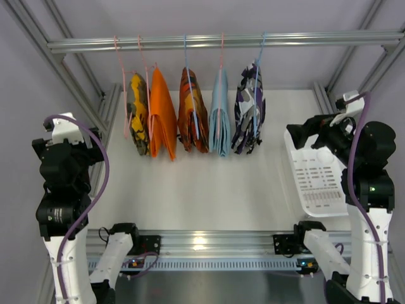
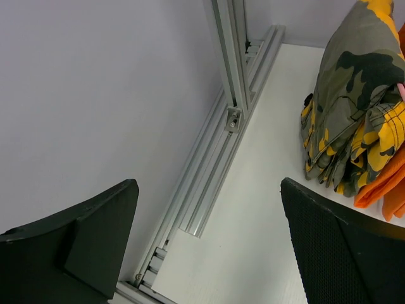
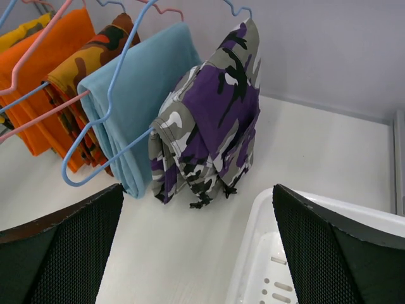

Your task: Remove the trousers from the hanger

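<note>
**Right gripper (image 3: 197,209) fingers spread wide and unloaded; trousers (image 3: 215,120) hang directly ahead.**
The trousers are draped over the bar of the hanger (image 3: 107,156), so only gravity retains them. The white basket (image 3: 304,201) lies ahead and to the right, probably to receive them. Its visible portion holds nothing. The left gripper (image 2: 209,190) is likewise spread and unloaded.

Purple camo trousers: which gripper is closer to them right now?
Right. The right gripper hangs open just right of the trousers, by the white basket. The left gripper, also open, sits far left, beyond the other hanging garments.
</note>
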### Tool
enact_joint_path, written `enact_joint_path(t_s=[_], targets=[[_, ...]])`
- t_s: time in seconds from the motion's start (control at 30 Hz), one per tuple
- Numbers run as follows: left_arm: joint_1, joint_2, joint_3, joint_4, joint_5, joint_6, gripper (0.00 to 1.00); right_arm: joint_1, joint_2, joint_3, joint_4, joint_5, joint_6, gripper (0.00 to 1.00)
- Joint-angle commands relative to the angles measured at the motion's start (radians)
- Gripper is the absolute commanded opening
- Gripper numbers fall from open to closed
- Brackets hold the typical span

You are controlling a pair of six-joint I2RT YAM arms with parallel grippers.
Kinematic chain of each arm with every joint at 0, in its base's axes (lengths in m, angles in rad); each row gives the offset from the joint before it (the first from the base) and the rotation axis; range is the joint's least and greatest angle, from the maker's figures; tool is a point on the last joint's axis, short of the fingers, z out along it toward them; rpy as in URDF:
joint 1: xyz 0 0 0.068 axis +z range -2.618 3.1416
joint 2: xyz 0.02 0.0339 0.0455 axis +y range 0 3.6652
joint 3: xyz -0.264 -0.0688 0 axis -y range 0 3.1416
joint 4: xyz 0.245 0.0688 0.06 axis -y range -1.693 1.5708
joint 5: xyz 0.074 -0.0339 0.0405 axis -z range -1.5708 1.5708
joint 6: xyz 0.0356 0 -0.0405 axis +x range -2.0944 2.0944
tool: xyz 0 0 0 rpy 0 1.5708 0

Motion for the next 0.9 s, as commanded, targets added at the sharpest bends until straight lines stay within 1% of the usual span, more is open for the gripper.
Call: enact_joint_path(t_s=[0.0,0.13,0.17,0.2,0.27,0.33,0.37,0.4,0.43,0.47,0.5,0.6,0.67,0.77,0.87], targets=[[0.005,-0.020,-0.008,0.054,0.019,0.019,0.99,0.005,-0.023,-0.009,0.007,-0.011,0.024,0.99],[0.005,-0.036,-0.016,0.059,0.030,0.014,0.99,0.004,-0.032,-0.042,0.033,-0.051,0.092,0.99],[0.005,-0.025,-0.008,0.059,0.010,-0.022,0.99,0.004,-0.032,-0.049,0.051,-0.065,0.104,1.00],[0.005,-0.011,0.010,0.048,-0.011,-0.041,0.99,0.005,-0.031,-0.055,0.063,-0.091,0.126,0.99],[0.005,0.033,0.088,0.002,0.005,-0.076,0.99,0.004,-0.020,-0.070,0.103,-0.125,0.204,0.99],[0.005,0.056,0.134,-0.006,0.073,-0.083,0.99,0.005,0.015,-0.070,0.137,-0.198,0.303,1.00],[0.005,0.064,0.183,-0.007,0.102,-0.083,0.99,0.004,0.025,-0.070,0.184,-0.215,0.342,0.99],[0.005,0.082,0.208,-0.006,0.154,-0.086,0.99,0.005,0.035,-0.076,0.218,-0.249,0.429,1.00],[0.005,0.095,0.232,-0.007,0.185,-0.086,0.99,0.004,0.043,-0.079,0.253,-0.266,0.475,0.99],[0.005,0.110,0.289,-0.016,0.218,-0.087,0.99,0.005,0.061,-0.085,0.295,-0.281,0.521,1.00],[0.005,0.127,0.317,-0.024,0.246,-0.090,0.99,0.007,0.071,-0.093,0.385,-0.306,0.619,0.99],[0.006,0.191,0.401,-0.047,0.349,-0.093,0.99,0.018,0.126,-0.107,0.499,-0.330,0.745,0.97],[0.005,0.221,0.424,-0.036,0.445,-0.093,0.99,0.028,0.176,-0.104,0.539,-0.340,0.782,0.94],[0.005,0.236,0.440,-0.007,0.514,-0.139,0.99,0.065,0.238,-0.095,0.637,-0.326,0.845,0.90],[0.005,0.273,0.472,0.005,0.536,-0.159,0.99,0.154,0.304,-0.049,0.668,-0.282,0.810,0.86]])
